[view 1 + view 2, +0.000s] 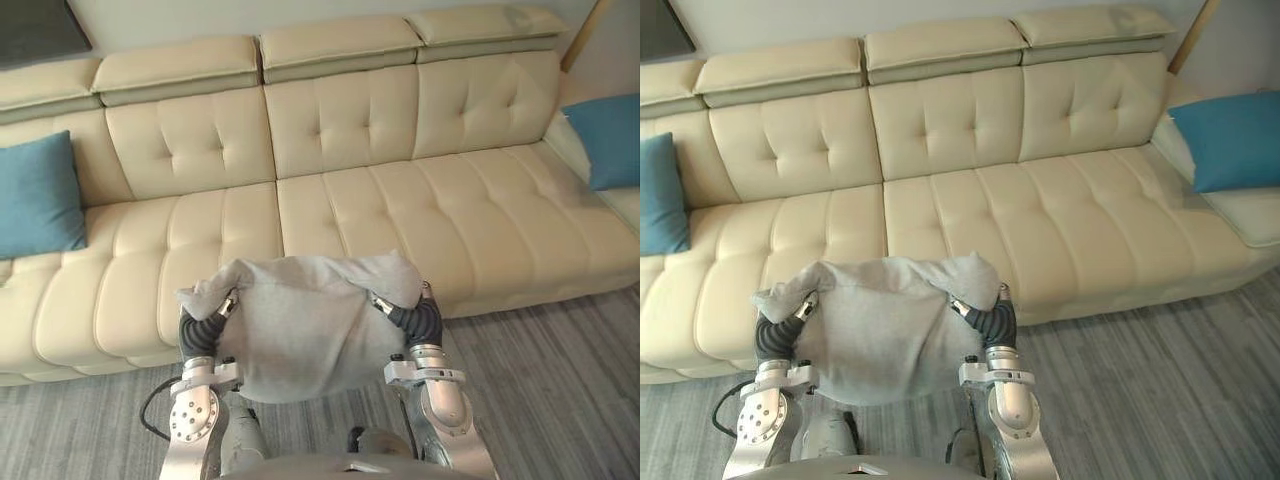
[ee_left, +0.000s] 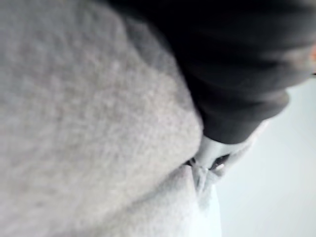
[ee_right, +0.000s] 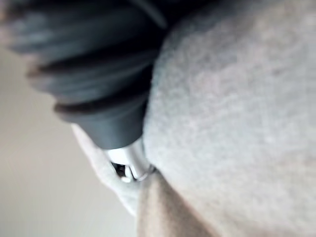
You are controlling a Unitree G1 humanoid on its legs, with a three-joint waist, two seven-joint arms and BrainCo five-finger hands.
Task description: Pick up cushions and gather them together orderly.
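Observation:
A soft grey cushion (image 1: 305,325) hangs in front of the sofa's seat edge, held up between both hands. My left hand (image 1: 203,328) grips its upper left corner, fingers pinched into the cloth. At the upper right corner my right hand (image 1: 415,318) grips the same way. In the left wrist view a silver finger (image 2: 212,150) sinks into the grey cushion (image 2: 89,123); in the right wrist view the right hand (image 3: 94,74) presses against that cushion (image 3: 237,113). A blue cushion (image 1: 35,195) leans at the sofa's left end, and another blue cushion (image 1: 610,140) lies at its right end.
The long cream sofa (image 1: 400,200) runs across the view, its middle seats bare. A dark flat panel shows at the top left, behind the backrest. Striped grey carpet (image 1: 560,380) covers the floor in front.

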